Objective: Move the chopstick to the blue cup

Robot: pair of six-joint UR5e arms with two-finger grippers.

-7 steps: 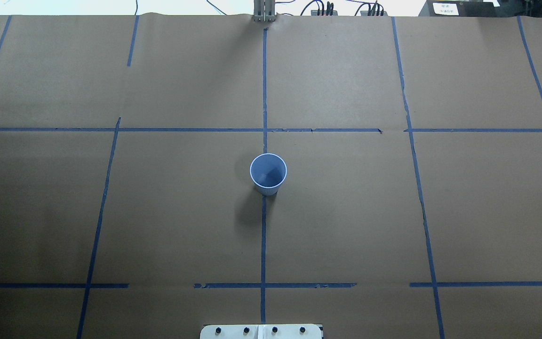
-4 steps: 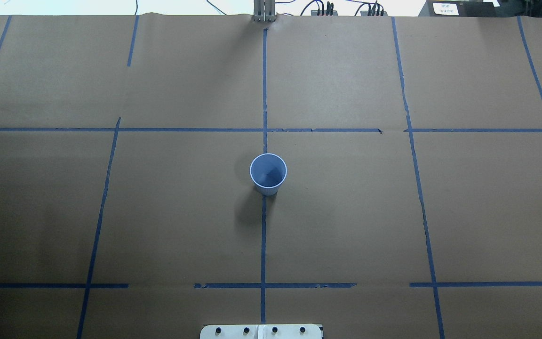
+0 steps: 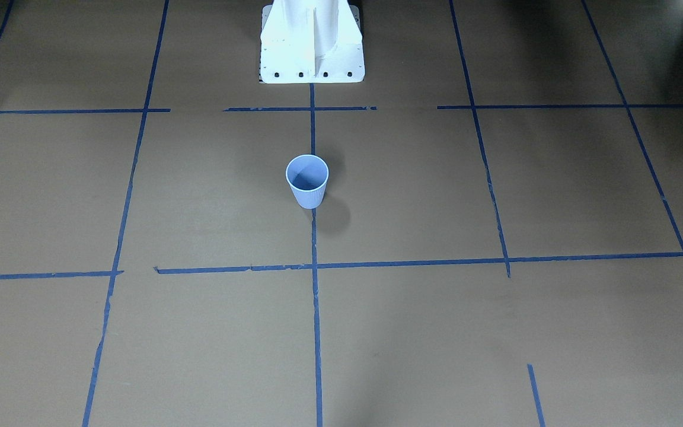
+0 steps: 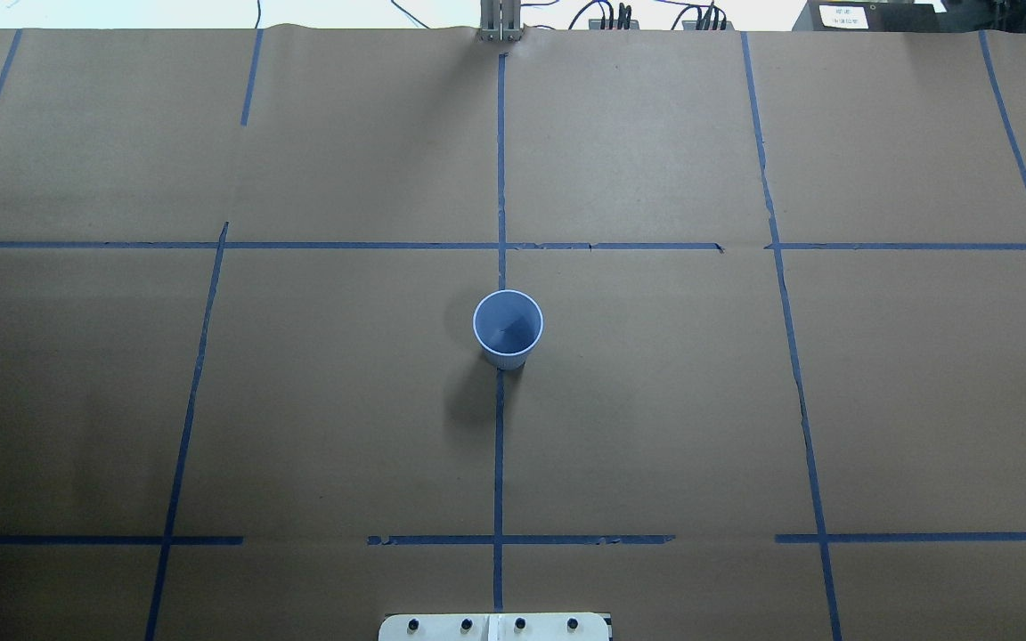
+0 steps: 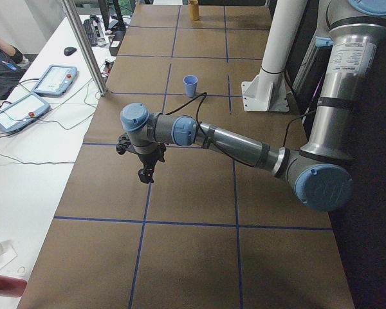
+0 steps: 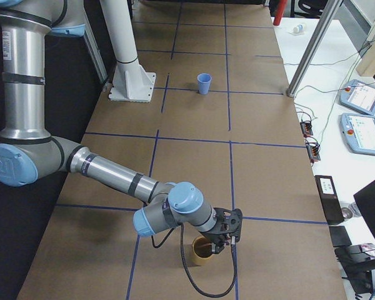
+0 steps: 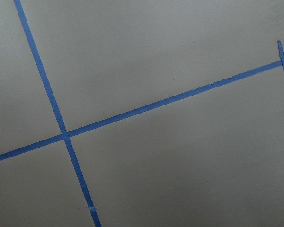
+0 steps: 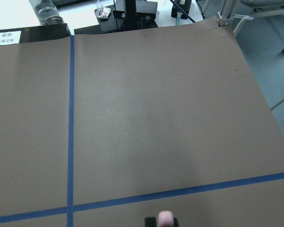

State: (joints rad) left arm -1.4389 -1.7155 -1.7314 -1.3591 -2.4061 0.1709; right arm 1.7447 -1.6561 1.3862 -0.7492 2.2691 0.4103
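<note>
The blue cup (image 4: 508,328) stands upright and empty at the middle of the bench (image 4: 655,401), on a tape line and well apart from both arms. At the robot's right end of the bench, the right gripper (image 6: 215,242) hangs over a brown cup (image 6: 199,253). In the wrist view we see the chopstick (image 8: 165,217) only as a pale pink tip, with the dark jaws pressed against it on either side, so we judge them clamped on it. The left gripper (image 5: 145,172) hovers over bare bench at the far end; we cannot tell how its jaws stand. Several failures seem possible to us. A thin stick held near one end may pivot or slip during the long carry. Lifting it askew may drag the brown cup over. A lower end that strikes the rolled rim would likely tip so light a cup.
</note>
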